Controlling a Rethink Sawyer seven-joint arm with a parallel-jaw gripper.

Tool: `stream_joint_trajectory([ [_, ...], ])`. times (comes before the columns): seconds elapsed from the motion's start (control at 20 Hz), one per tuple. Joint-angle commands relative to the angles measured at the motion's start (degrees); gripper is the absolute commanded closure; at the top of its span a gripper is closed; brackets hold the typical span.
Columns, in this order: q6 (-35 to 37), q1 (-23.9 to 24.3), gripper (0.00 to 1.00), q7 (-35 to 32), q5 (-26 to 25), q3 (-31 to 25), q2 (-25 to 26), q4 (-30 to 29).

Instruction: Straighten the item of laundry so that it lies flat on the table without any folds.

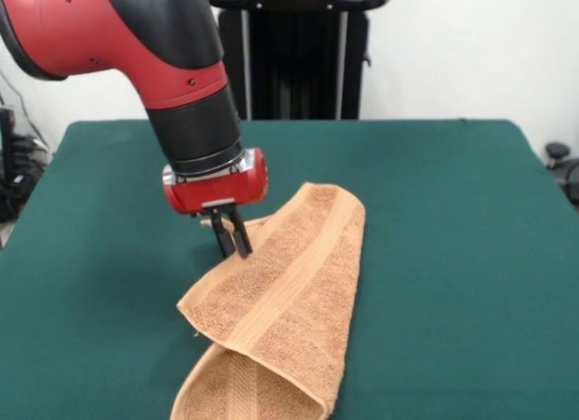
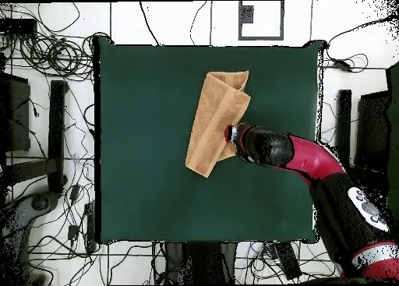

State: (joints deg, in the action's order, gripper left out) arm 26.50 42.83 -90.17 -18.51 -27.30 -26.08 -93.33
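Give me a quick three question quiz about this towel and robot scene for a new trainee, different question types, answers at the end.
1. True or false: the towel lies fully flat on the table.
2. Multiple choice: the claw is A) at the towel's edge, B) far off over bare table, C) out of sight.
3. Fill in: the tabletop is dark ____.

Key:
1. False; it is folded over itself.
2. A
3. green
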Motion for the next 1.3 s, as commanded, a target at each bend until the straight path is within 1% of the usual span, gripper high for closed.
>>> stream_joint_trajectory([
  [0.05, -2.4, -3.3, 1.00, -10.5, 2.2, 0.7, 0.8, -6.8],
  [0.25, -3.6, -3.8, 1.00, -11.8, 2.6, 1.2, 0.2, -8.1],
  [0.65, -3.5, -6.4, 1.00, -13.6, 4.7, 2.8, -1.1, -8.7],
  [1.05, -4.0, -8.7, 1.00, -14.2, 7.2, 5.0, -2.5, -9.9],
  [1.3, -4.8, -9.3, 1.00, -13.6, 8.1, 6.0, -2.8, -10.4],
])
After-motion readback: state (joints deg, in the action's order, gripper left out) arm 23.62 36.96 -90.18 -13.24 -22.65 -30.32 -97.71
